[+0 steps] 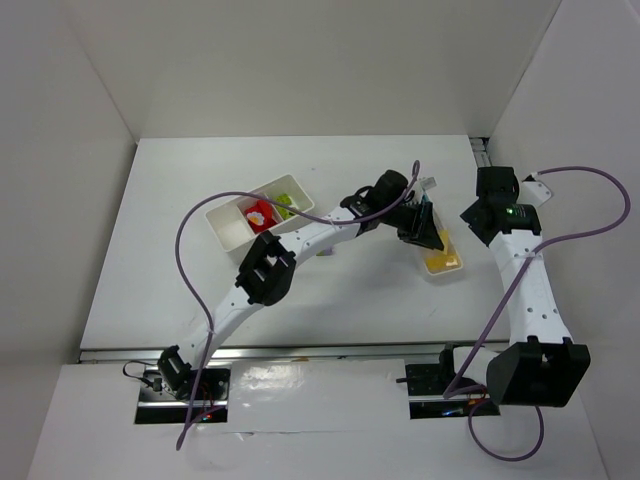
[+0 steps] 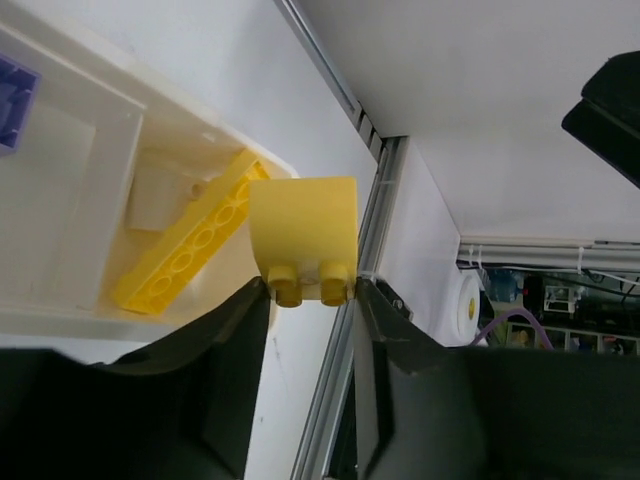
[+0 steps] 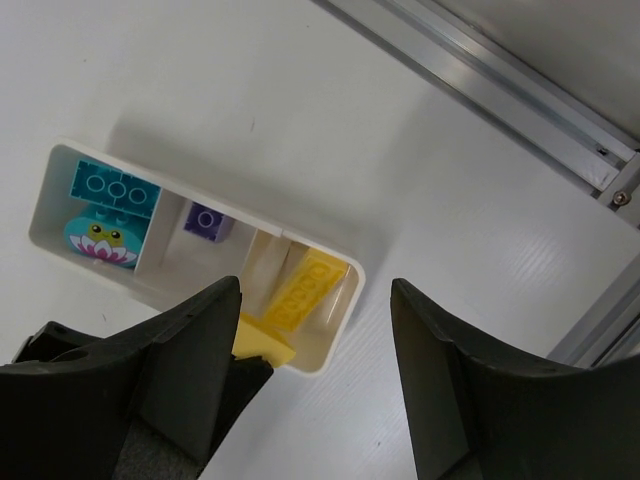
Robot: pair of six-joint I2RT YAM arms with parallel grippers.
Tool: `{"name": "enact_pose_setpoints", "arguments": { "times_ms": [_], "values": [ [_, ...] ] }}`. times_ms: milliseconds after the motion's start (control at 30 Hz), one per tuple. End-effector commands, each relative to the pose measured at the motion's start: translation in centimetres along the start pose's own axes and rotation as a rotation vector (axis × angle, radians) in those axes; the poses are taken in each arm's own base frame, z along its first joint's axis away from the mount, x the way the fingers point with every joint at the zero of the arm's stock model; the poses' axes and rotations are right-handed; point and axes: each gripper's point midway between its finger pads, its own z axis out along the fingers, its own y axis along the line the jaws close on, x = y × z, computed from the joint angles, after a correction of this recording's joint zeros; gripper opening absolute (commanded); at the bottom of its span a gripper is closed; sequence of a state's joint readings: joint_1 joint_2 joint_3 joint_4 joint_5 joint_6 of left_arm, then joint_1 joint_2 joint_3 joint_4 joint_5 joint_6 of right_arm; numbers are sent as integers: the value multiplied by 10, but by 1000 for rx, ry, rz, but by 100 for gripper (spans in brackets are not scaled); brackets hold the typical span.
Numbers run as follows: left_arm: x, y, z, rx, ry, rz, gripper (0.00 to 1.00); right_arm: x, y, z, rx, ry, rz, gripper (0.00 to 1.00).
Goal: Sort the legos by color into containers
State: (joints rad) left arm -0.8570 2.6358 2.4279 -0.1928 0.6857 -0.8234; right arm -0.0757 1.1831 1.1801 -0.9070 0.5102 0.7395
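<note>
Two trays. The narrow tray (image 3: 338, 325) holds two cyan legos (image 3: 110, 190), one purple brick (image 3: 208, 220) and one long yellow brick (image 3: 305, 290) lying slantwise in its end compartment. The left gripper (image 2: 308, 290) pinches a second yellow brick (image 2: 305, 225) over that end, studs toward the wrist. The right gripper (image 3: 316, 300) hangs wide apart above the tray

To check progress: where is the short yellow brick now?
Left wrist view: the left gripper holds the short yellow brick at the end compartment of the narrow tray, beside the long yellow brick.
</note>
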Motion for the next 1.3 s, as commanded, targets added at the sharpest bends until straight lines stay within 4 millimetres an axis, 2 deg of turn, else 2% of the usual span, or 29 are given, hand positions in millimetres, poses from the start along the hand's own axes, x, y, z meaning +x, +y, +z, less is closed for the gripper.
{"name": "enact_pose_setpoints", "arguments": {
  "times_ms": [0, 67, 133, 200, 367, 400, 433, 467, 500, 533, 567, 600, 633, 667, 700, 733, 767, 800, 833, 900, 933, 1033, 1067, 1100, 1167, 1200, 1267],
  "values": [
    [7, -7, 6, 59, 22, 8, 49, -13, 4, -11, -29, -31, 30, 69],
    [10, -9, 5, 75, 38, 17, 61, -14, 6, -8, -30, -31, 31, 69],
    [11, -10, 5, 83, 46, 18, 66, -14, 9, -9, -44, -29, 21, 69],
    [11, -10, 5, 83, 45, 27, 67, -13, 10, -9, -52, -22, 21, 69],
    [6, -28, -8, 81, 47, 72, 67, -13, 10, -9, -52, -22, 12, 69],
    [3, -40, -17, 83, 45, 94, 67, -14, 12, -9, -59, -29, 17, 69],
    [0, -40, -26, 61, 39, 103, 67, -17, 13, -10, -64, -35, 21, 69],
    [10, -19, -33, -19, 61, 88, 67, -18, 16, -11, -79, -34, 15, 69],
    [13, -18, -42, -62, 66, 95, 67, -17, 17, -11, -86, -28, 0, 69],
    [4, -34, -65, -94, 38, 133, 66, -19, 24, -12, -120, -31, 1, 69],
    [-1, -18, -78, -225, -1, 177, 66, -19, 27, -12, -142, -28, -25, 69],
    [18, 10, -93, -336, 30, 144, 66, -19, 31, -13, -160, -27, -32, 69],
    [27, 19, -109, -421, 40, 140, 66, -19, 42, -12, -215, -11, -35, 69],
    [14, 18, -140, -534, -34, 169, 69, -19, 51, -15, -269, -7, -77, 69],
    [32, 47, -159, -628, -5, 130, 72, -15, 61, -15, -319, 14, -102, 69],
    [40, 58, -176, -692, 7, 104, 76, -5, 84, -20, -450, 64, -129, 69],
    [37, 62, -199, -765, -34, 89, 81, 4, 94, -22, -517, 93, -172, 69],
    [52, 86, -220, -829, -11, 37, 81, 9, 103, -25, -569, 121, -177, 69],
    [56, 94, -232, -859, -20, 8, 81, 19, 108, -22, -601, 159, -195, 69],
    [59, 106, -253, -923, -46, -20, 81, 37, 125, -29, -654, 200, -239, 68],
    [63, 109, -263, -945, -51, -29, 81, 47, 134, -33, -671, 207, -286, 68],
    [63, 118, -278, -985, -59, -33, 81, 61, 146, -39, -691, 210, -368, 68],
    [59, 120, -280, -978, -75, -38, 81, 64, 154, -43, -705, 213, -397, 68],
    [62, 126, -278, -984, -61, -46, 81, 75, 163, -52, -734, 217, -444, 68],
    [67, 142, -284, -993, -40, -94, 83, 91, 168, -52, -706, 244, -522, 68],
    [66, 143, -281, -981, -34, -98, 83, 105, 172, -58, -709, 261, -564, 68],
    [65, 147, -281, -966, -36, -112, 83, 121, 174, -58, -701, 283, -613, 68]
  ]
}}
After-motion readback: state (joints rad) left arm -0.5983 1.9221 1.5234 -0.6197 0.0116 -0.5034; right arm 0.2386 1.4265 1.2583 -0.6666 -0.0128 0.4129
